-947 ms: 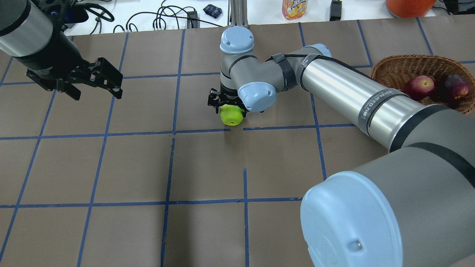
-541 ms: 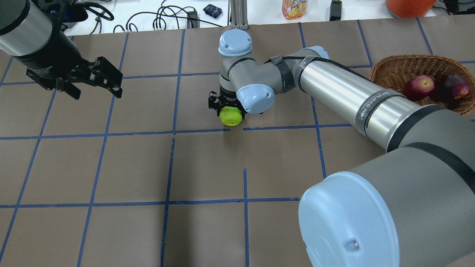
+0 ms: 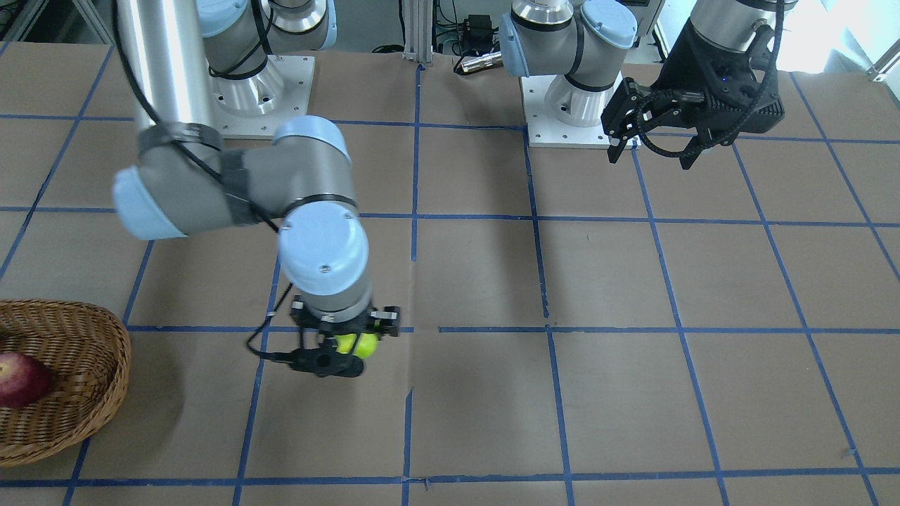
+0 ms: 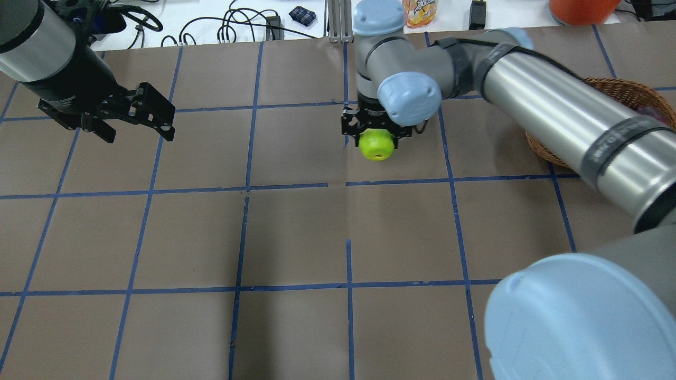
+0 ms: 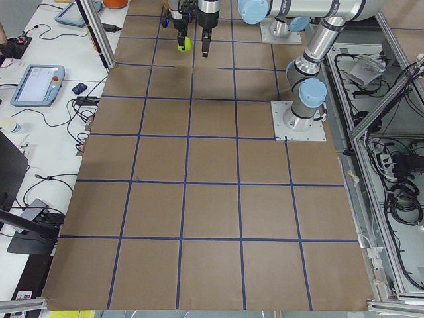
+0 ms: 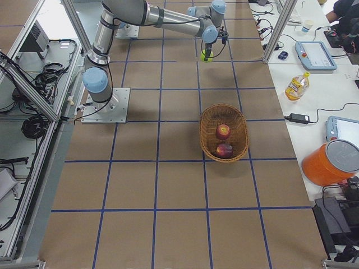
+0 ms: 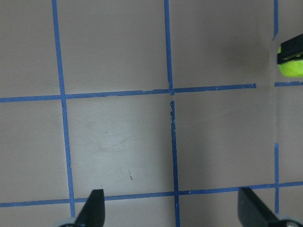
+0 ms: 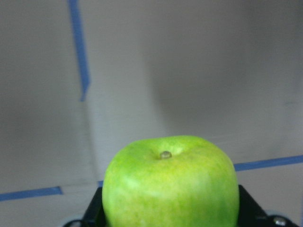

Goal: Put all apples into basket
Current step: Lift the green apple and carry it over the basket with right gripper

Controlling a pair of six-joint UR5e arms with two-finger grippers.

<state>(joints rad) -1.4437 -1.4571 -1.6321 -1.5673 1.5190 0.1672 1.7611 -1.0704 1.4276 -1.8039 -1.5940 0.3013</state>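
My right gripper [image 4: 376, 138] is shut on the yellow-green apple [image 4: 376, 145] and holds it above the table, left of the basket. The apple fills the right wrist view [image 8: 170, 184] and shows in the front view [image 3: 356, 344]. The woven basket [image 4: 626, 88] is at the right, partly hidden by my right arm. It holds the red apple [image 6: 223, 131] and the dark maroon apple [image 6: 224, 150]; the red one also shows in the front view [image 3: 21, 379]. My left gripper [image 4: 138, 131] is open and empty, above the far left of the table.
Brown paper with blue tape lines covers the table [image 4: 296, 237]. Beyond its far edge lie cables [image 4: 232, 26], a drink bottle [image 4: 420, 11] and an orange container [image 4: 581, 9]. The arm bases [image 3: 562, 105] stand at the robot's side.
My right gripper has lifted the green apple off the table and carried it to the right, toward the basket. The left arm has not moved.
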